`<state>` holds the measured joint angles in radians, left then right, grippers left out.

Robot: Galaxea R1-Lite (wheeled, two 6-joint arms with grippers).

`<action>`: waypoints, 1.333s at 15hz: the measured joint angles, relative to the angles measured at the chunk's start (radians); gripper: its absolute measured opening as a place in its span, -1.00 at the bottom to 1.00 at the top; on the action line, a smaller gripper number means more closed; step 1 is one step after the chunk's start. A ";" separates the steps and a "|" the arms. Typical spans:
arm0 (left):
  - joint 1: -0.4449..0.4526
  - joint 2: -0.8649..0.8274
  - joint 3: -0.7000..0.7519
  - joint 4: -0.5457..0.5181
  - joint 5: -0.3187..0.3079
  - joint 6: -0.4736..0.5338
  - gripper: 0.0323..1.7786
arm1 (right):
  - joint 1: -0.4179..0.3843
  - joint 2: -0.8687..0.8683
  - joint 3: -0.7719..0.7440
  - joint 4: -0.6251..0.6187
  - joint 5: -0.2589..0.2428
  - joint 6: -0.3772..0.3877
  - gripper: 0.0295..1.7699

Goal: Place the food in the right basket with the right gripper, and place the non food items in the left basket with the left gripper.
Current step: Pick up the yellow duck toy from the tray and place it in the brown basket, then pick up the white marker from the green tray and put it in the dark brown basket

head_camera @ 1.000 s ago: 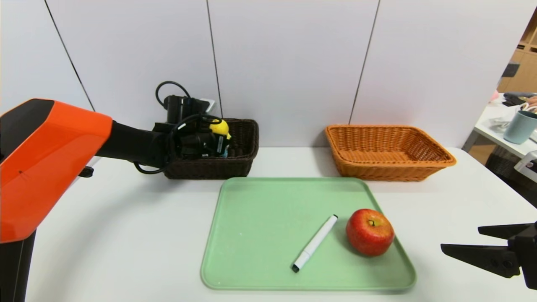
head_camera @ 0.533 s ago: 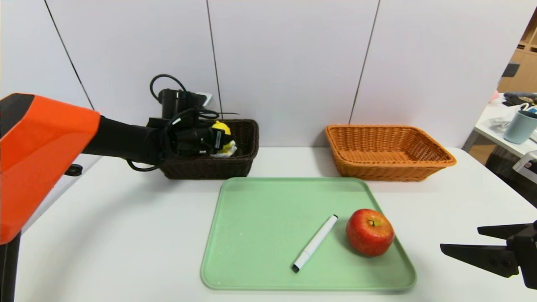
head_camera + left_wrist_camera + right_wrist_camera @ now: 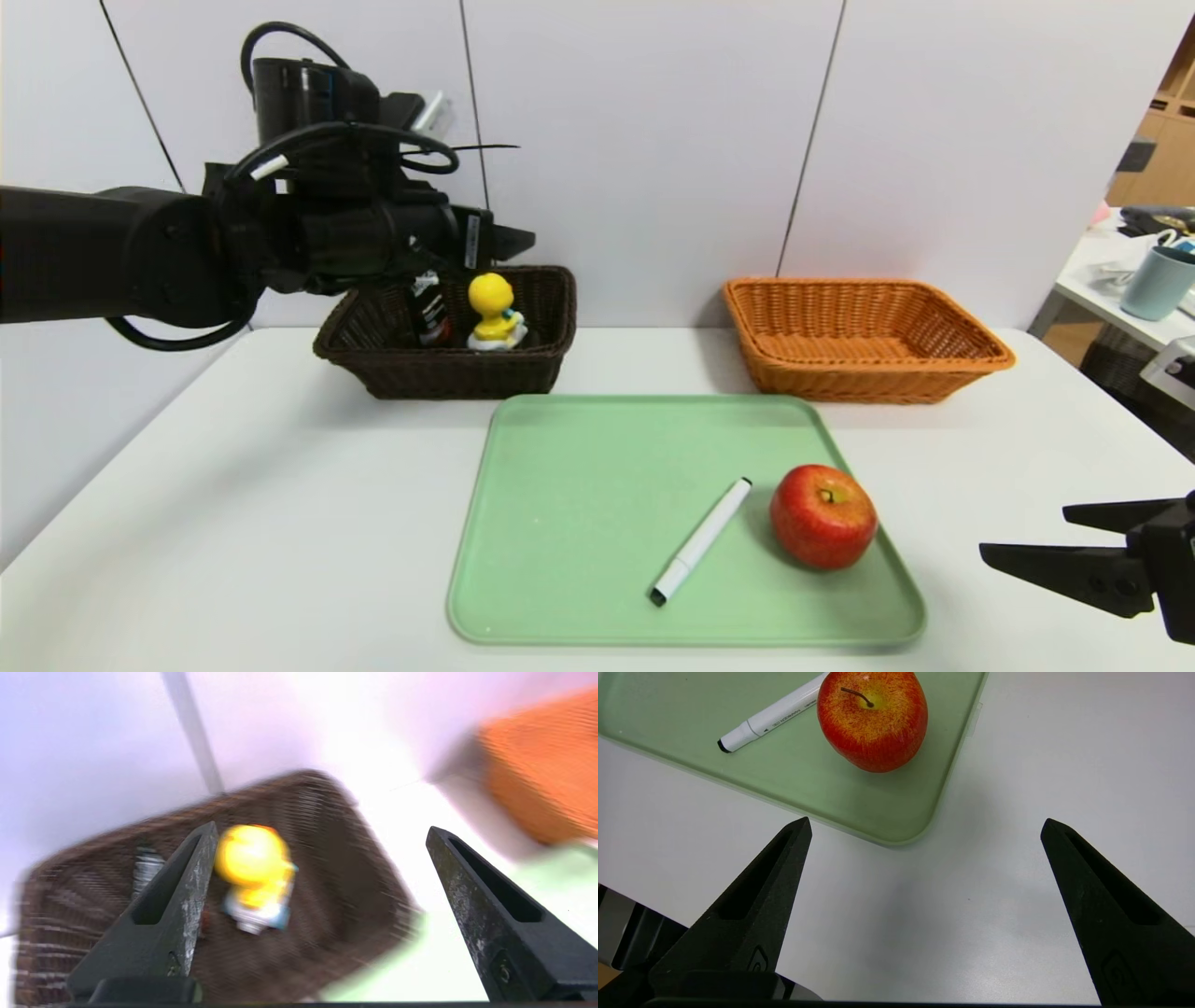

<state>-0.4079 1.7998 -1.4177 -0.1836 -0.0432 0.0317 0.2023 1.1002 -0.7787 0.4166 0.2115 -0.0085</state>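
Red with yellowish flecks, the apple (image 3: 822, 516) was seen lying on the green tray (image 3: 597, 448), just beside a white marker (image 3: 701, 540) whose small printed lettering could not be read. The yellow duck toy (image 3: 492, 312) and a dark tube (image 3: 428, 315) were found inside the dark brown basket (image 3: 448, 373), while the orange basket (image 3: 864, 339) was set apart to the right. The left gripper (image 3: 322, 863) was held above the brown basket with jaws spread wide and nothing gripped; the right gripper (image 3: 924, 830) was parked near the tray's corner, likewise wide open and empty.
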 joint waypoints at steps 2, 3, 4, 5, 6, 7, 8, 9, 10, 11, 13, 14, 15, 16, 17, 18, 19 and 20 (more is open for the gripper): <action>-0.091 -0.059 0.072 0.010 0.001 -0.020 0.81 | -0.001 0.000 0.000 0.001 0.000 0.000 0.92; -0.142 -0.082 0.106 0.011 0.001 -0.046 0.83 | 0.000 -0.001 0.000 0.001 0.000 0.000 0.92; -0.183 -0.099 0.131 0.013 0.002 -0.076 0.84 | 0.000 -0.002 0.001 0.001 0.000 0.001 0.92; -0.227 -0.113 0.162 0.012 0.001 -0.103 0.84 | 0.000 -0.004 0.003 0.001 0.000 0.001 0.92; -0.265 -0.120 0.191 0.012 0.001 -0.112 0.85 | 0.000 -0.007 0.005 0.001 0.000 0.001 0.92; -0.303 -0.123 0.222 0.011 0.001 -0.113 0.86 | 0.000 -0.010 0.006 0.001 0.000 0.001 0.92; -0.342 -0.122 0.250 0.010 0.003 -0.113 0.86 | 0.000 -0.011 0.009 0.002 0.001 0.001 0.92; -0.382 -0.114 0.280 0.010 0.006 -0.112 0.87 | 0.000 -0.014 0.011 0.002 0.000 0.001 0.92; -0.412 -0.103 0.301 0.008 0.008 -0.112 0.88 | 0.000 -0.018 0.014 0.001 0.000 0.001 0.92; -0.440 -0.086 0.322 0.003 0.009 -0.112 0.88 | 0.000 -0.022 0.017 0.001 0.000 0.001 0.92; -0.485 -0.045 0.347 -0.031 0.022 -0.112 0.88 | -0.001 -0.029 0.020 0.002 0.001 0.001 0.92; -0.504 -0.023 0.352 -0.047 0.037 -0.111 0.88 | -0.002 -0.035 0.021 0.003 0.001 0.001 0.92; -0.520 -0.002 0.352 -0.055 0.048 -0.107 0.89 | -0.002 -0.041 0.024 0.004 0.001 0.001 0.92; -0.529 0.017 0.347 -0.051 0.050 -0.095 0.89 | -0.002 -0.048 0.026 0.004 0.000 0.003 0.92; -0.533 0.033 0.340 -0.046 0.050 -0.072 0.90 | -0.002 -0.055 0.028 0.004 0.001 0.011 0.92; -0.535 0.046 0.334 -0.032 0.051 -0.046 0.90 | -0.002 -0.062 0.031 0.003 0.000 0.018 0.92; -0.537 0.055 0.321 -0.012 0.051 -0.029 0.90 | -0.002 -0.069 0.034 0.004 0.000 0.020 0.92; -0.537 0.061 0.304 0.015 0.050 -0.025 0.90 | -0.002 -0.076 0.037 0.006 0.000 0.023 0.92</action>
<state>-0.9453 1.8613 -1.1136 -0.1683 0.0066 0.0066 0.2004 1.0247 -0.7417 0.4223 0.2117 0.0143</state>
